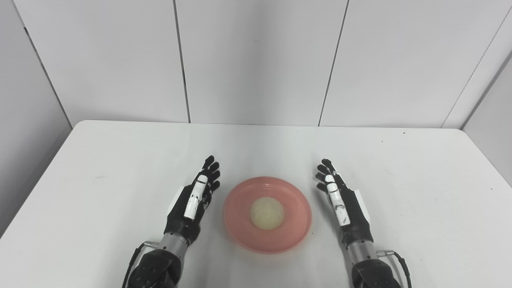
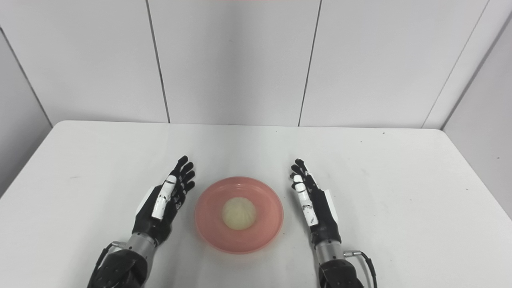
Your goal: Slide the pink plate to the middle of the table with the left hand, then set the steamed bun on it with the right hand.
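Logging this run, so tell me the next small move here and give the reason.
Probably none beyond drawing both hands back. The pale round steamed bun already sits in the middle of the round pink plate, mid-table, and the left hand and right hand flank it open, touching nothing.

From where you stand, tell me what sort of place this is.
Probably a lab test booth, not a kitchen: a bare white table boxed in by plain white panels, with only a pink plate holding a bun.
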Controlling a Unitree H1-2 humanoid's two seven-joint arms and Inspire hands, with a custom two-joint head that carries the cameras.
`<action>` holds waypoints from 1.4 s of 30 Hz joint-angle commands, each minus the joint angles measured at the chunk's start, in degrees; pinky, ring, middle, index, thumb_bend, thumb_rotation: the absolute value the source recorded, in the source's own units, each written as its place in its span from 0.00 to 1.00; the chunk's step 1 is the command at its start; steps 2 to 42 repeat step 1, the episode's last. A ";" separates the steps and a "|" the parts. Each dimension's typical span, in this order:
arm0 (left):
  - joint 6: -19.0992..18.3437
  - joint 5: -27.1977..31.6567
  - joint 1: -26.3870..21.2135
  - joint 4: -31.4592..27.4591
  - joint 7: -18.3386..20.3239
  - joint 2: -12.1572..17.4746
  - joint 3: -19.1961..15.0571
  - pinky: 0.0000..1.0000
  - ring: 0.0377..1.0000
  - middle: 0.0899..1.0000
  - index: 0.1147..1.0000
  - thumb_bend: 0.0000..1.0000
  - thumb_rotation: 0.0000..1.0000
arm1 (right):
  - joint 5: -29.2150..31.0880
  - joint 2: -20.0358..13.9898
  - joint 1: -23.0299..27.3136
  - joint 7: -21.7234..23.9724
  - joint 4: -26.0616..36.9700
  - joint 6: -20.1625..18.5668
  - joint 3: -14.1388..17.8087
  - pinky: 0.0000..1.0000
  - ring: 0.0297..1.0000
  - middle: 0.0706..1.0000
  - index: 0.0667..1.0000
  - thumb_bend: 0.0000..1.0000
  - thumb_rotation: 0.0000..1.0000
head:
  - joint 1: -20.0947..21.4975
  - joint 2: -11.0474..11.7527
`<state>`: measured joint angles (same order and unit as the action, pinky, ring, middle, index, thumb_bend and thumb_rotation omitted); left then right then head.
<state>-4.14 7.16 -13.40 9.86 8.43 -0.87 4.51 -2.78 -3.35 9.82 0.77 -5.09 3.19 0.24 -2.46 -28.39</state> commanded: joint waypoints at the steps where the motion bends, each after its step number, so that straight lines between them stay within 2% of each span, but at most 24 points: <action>1: -3.26 -0.64 2.30 3.13 -0.32 0.05 0.11 1.00 1.00 1.00 1.00 0.37 1.00 | 0.31 0.64 -1.88 -0.39 -1.67 1.88 -0.07 0.88 0.89 0.90 0.92 0.30 1.00 | -0.02 -0.08; 42: -3.26 -0.64 2.30 3.13 -0.32 0.05 0.11 1.00 1.00 1.00 1.00 0.37 1.00 | 0.31 0.64 -1.88 -0.39 -1.67 1.88 -0.07 0.88 0.89 0.90 0.92 0.30 1.00 | -0.02 -0.08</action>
